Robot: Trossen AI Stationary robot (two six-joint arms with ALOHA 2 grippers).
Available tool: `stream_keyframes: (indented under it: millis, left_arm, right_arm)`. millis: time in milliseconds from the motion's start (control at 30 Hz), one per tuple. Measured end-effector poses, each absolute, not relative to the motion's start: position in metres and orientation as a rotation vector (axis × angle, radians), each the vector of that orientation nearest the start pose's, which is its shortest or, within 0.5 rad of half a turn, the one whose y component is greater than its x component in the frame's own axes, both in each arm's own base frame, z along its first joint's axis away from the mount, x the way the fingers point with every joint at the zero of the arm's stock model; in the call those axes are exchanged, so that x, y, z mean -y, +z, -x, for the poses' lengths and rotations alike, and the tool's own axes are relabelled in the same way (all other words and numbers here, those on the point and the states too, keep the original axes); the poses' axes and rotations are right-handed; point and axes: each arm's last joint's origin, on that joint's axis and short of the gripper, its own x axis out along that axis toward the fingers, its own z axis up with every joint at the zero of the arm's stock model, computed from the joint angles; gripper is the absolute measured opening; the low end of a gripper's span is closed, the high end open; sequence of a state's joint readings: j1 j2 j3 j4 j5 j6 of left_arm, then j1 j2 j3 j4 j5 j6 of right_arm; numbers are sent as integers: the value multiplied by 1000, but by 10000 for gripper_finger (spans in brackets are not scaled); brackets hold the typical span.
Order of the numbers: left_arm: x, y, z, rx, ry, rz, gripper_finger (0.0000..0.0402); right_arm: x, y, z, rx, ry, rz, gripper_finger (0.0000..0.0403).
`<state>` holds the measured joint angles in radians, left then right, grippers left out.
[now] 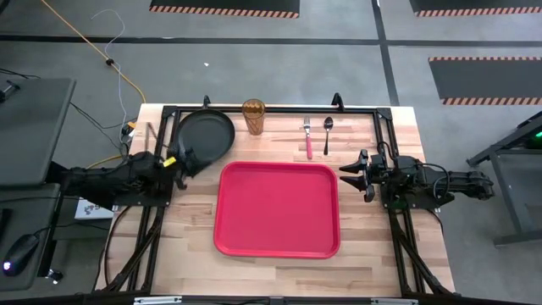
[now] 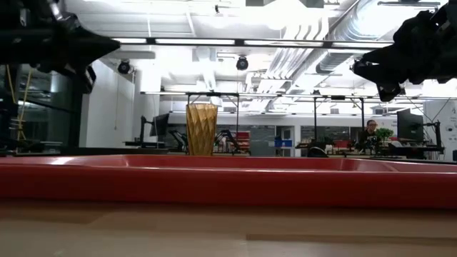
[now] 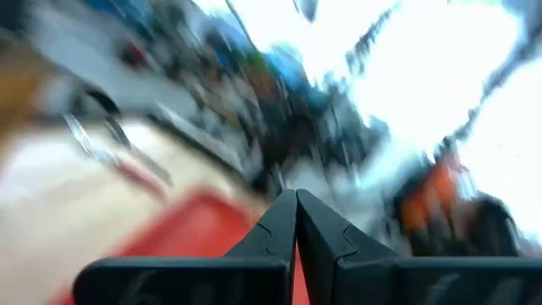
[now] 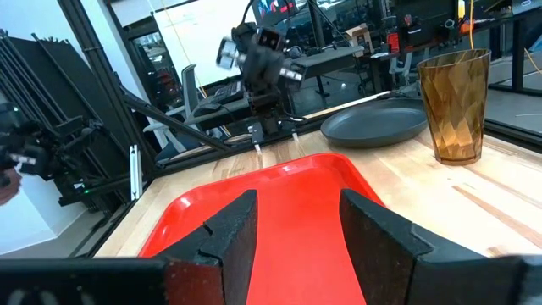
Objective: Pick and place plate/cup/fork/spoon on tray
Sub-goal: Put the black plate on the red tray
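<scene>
The red tray [image 1: 277, 209] lies flat at the table's middle. The dark plate [image 1: 206, 135] lies flat on the table beyond the tray's far left corner. The amber cup [image 1: 253, 116] stands upright on its base to the right of the plate. The pink-handled fork [image 1: 307, 137] and the dark spoon [image 1: 328, 134] lie side by side beyond the tray's far right part. My left gripper [image 1: 188, 161] is shut and empty, raised over the plate's near left rim. My right gripper [image 1: 351, 174] is open and empty, raised beside the tray's right edge; its wrist view [image 4: 296, 229] looks across the tray.
A black metal frame [image 1: 279, 110] runs along the table's far edge and sides. Bare wood lies near the tray's near edge [image 1: 279, 271]. A person [image 2: 370, 132] sits far off in the room behind.
</scene>
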<state>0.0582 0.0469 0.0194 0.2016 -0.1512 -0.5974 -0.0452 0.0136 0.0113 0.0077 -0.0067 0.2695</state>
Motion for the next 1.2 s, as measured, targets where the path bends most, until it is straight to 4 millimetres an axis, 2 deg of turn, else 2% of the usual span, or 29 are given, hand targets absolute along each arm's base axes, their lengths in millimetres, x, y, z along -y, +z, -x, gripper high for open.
stream_keyframes:
  millis: [100, 167, 333, 433, 500, 600, 767, 900, 1200]
  left_arm:
    - [-13, 200, -98, 271, 244, 638, 24]
    - [-15, 211, -102, 213, 312, 652, 49]
    - [-24, 234, -115, -158, 567, 672, 141]
    - [-33, 238, -122, -442, 718, 710, 195]
    - [-40, 236, -129, -619, 767, 721, 223]
    - [-53, 227, -140, -877, 749, 683, 251]
    - [-72, 201, -154, -1168, 649, 640, 268]
    - [-83, 186, -161, -1280, 589, 553, 267]
    - [-95, 165, -169, -1369, 695, 498, 266]
  right_arm:
    - [4, 167, -98, 10, -38, -271, 161]
    - [4, 167, -98, 10, -37, -269, 161]
    - [4, 167, -98, 10, -38, -269, 161]
    - [4, 167, -98, 10, -37, -270, 161]
    - [4, 167, -98, 10, -37, -270, 161]
    - [4, 167, -98, 10, -37, -269, 161]
    - [4, 167, -98, 10, -37, -269, 161]
    - [4, 167, -98, 10, -38, -269, 161]
    - [4, 167, -98, 10, -38, -270, 161]
